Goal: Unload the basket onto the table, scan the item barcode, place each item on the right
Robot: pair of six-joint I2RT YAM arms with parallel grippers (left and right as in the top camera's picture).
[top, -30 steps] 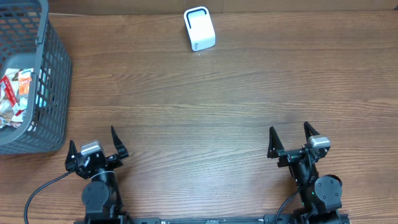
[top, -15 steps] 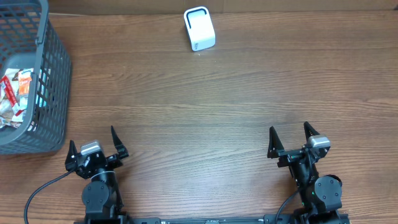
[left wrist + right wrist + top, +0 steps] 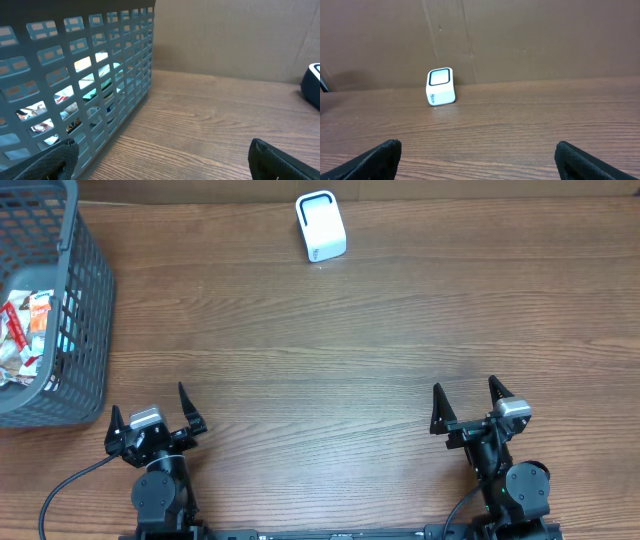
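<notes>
Several crumpled packets (image 3: 22,340), printed in red, white and orange, down in the bottom of the grey lattice basket (image 3: 92,290). Too small to show any barcode. Seen from the left wrist only as bright scraps through the holes of the basket's wall. Basket standing at the far left of the wooden table (image 3: 330,350), its left part cut off by the edge of the overhead view.

One small white scanner (image 3: 321,226), upright on the table at the far edge, a little left of centre. Dark-rimmed pale window on its face, turned toward the near side as seen from the right wrist. Well apart from the basket and from both arms, with a brown board (image 3: 530,40) standing just behind it.

At the near edge on the left, left gripper (image 3: 150,405), jaws spread wide, nothing between them, held above bare wood. Just off the basket's near right corner, not touching it. At the near edge on the right, right gripper (image 3: 464,388), likewise spread wide and holding nothing, pointed toward the far side with the scanner far ahead and to its left. Both well apart from each other.

Black cable (image 3: 62,485) curving away from the left arm's base toward the near left corner.
</notes>
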